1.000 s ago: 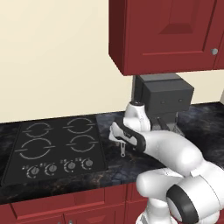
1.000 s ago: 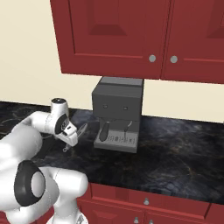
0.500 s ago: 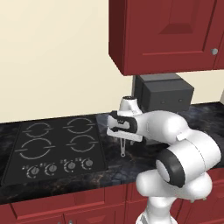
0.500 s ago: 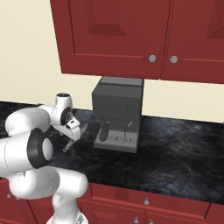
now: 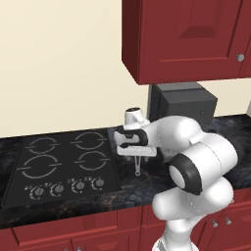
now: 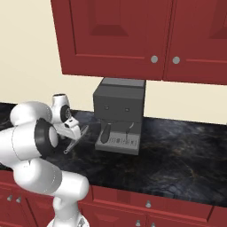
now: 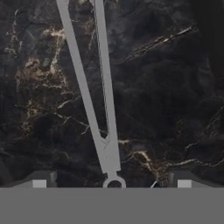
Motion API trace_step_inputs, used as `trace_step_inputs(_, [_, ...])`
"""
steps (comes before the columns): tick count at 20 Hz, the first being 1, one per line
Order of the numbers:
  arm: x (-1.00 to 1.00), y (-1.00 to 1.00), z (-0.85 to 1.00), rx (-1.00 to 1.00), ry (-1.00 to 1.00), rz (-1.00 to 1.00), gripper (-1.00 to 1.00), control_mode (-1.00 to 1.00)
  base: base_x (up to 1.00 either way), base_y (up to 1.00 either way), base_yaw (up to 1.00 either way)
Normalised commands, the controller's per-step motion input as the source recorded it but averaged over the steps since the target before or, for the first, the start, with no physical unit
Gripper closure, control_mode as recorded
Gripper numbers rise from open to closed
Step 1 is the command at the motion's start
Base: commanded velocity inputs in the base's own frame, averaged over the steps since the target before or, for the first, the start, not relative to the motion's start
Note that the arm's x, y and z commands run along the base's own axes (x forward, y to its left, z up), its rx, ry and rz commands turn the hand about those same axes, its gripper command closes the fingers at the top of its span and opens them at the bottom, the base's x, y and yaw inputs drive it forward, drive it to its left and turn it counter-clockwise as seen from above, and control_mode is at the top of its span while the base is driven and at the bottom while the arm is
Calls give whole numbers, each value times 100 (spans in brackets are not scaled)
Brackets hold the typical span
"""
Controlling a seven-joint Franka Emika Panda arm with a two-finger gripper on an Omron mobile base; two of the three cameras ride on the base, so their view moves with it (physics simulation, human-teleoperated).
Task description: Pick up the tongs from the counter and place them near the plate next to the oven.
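The slim grey tongs (image 7: 101, 109) lie flat on the black speckled counter (image 7: 175, 87), with their joined end and small ring closest to the hand. My gripper (image 7: 111, 180) hangs open just above that joined end, one fingertip on each side and neither touching it. From the left base view the gripper (image 5: 136, 151) points down over the tongs (image 5: 138, 165), just right of the cooktop. From the right base view the tongs (image 6: 72, 146) stick out below the gripper (image 6: 73, 133). The plate and the oven are out of view.
A black cooktop (image 5: 63, 164) with knobs lies left of the tongs. A dark coffee machine (image 6: 119, 115) stands against the wall right of them. Red wall cabinets (image 5: 191, 39) hang overhead. Bare counter (image 6: 177, 150) stretches off to the right.
The arm has folded up and leftward, and the hand has turned to point straight down over the tongs. The tongs have not moved. The jaws stay open.
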Motion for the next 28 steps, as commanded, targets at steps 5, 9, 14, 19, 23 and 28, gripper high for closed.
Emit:
trace_step_inputs(5, [12,-1,-60,9,-2,0,-100,-100,0,0,0])
trace_step_inputs(9, [1,0,-57,2,0,0,-100,-100,0,0,0])
trace_step_inputs(14, [-1,-2,-16,0,0,0,-100,-100,0,0,0])
trace_step_inputs(19, [0,0,0,0,0,0,100,-100,0,0,0])
trace_step_inputs(23, [0,0,0,0,0,0,100,-100,0,0,0])
trace_step_inputs(28, [0,0,1,0,-2,0,100,-100,0,0,0])
